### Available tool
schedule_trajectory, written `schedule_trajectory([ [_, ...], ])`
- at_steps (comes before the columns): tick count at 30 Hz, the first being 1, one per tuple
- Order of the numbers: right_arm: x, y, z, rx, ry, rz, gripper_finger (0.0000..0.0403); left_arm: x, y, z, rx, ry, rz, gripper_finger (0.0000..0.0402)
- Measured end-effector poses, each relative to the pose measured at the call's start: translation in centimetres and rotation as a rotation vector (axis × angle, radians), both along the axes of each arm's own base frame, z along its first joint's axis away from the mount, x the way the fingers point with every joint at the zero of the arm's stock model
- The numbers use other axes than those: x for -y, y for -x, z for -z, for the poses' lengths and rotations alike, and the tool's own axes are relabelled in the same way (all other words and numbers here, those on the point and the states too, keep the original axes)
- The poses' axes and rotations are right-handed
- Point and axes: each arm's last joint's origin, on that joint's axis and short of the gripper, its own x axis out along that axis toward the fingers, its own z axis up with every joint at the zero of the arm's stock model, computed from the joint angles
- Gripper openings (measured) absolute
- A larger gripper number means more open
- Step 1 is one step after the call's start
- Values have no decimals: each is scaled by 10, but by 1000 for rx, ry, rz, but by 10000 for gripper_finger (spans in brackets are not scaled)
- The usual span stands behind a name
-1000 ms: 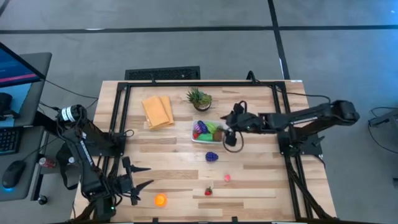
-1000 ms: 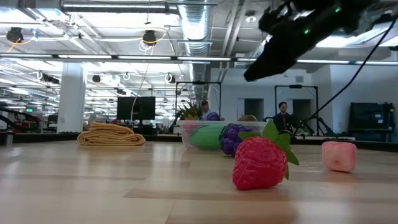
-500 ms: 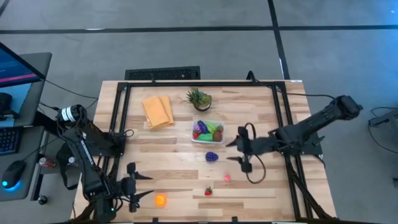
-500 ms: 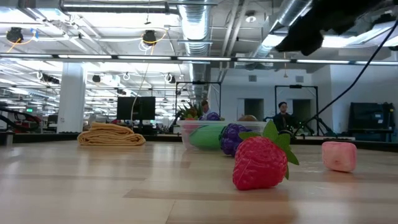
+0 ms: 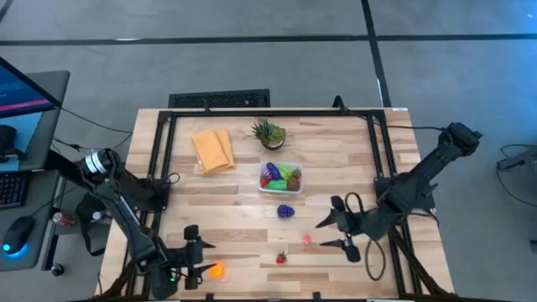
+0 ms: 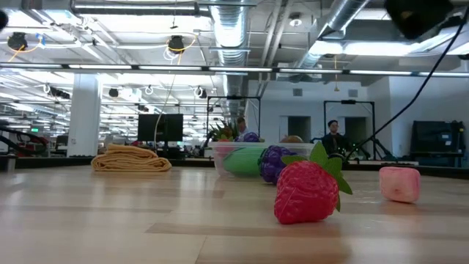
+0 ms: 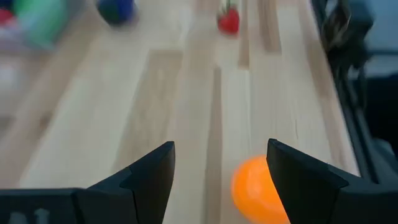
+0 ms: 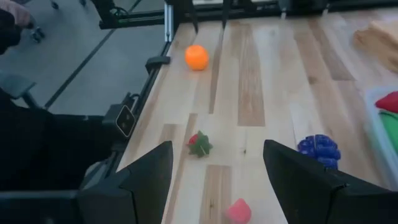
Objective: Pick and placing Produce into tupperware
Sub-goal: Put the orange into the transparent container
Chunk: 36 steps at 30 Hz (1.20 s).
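The right hand (image 5: 331,233) hung over the surface (image 5: 243,222) near its front right part, fingers spread wide and holding nothing. Just beside its fingertips, on the surface, lay a small pink piece (image 5: 306,240), and a little further toward the front edge sat a strawberry (image 5: 281,257). The right wrist view showed the strawberry (image 8: 199,144), the pink piece (image 8: 238,211) and a purple fruit (image 8: 319,149) ahead of the open fingers, with the orange ball (image 8: 196,57) further off.

The left hand (image 5: 198,257) was at the front left of the surface, its fingers open and empty. The orange ball (image 5: 216,270) lay just beside them; in the left wrist view the ball (image 7: 256,188) sat close to 1 finger, not between the 2.

The tupperware (image 5: 280,178) stood near the middle of the surface, with green, red and purple produce inside it. The purple fruit (image 5: 286,210) lay on the surface just in front of the tupperware. Behind the tupperware stood a potted plant (image 5: 269,132), and to its left a folded cloth (image 5: 213,149).

In the low view the strawberry (image 6: 306,189) was nearest, the pink piece (image 6: 399,183) to its right, and the tupperware (image 6: 253,158) behind with the purple fruit (image 6: 275,161) against its front. The cloth (image 6: 132,159) lay at the left.
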Motion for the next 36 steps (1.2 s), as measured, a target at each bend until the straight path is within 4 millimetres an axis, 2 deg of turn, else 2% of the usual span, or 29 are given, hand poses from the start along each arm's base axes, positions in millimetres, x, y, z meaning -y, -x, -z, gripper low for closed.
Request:
schedule_trajectory([
  [4, -12, 12, -1, 44, 34, 17, 246, 4, -6, 10, -37, 25, 11, 248],
  [9, -19, 21, -2, 76, 38, 42, 246, 10, -9, 7, -4, 73, 35, 248],
  [21, -25, 27, -4, 96, 25, 40, 246, 15, -12, 5, 5, 137, 71, 248],
  [29, -25, 27, -4, 100, 37, 34, 246, 19, -17, 33, -79, 99, 60, 248],
  [36, -25, 26, -5, 108, 42, 34, 246, 21, -18, 36, -82, 121, 54, 248],
])
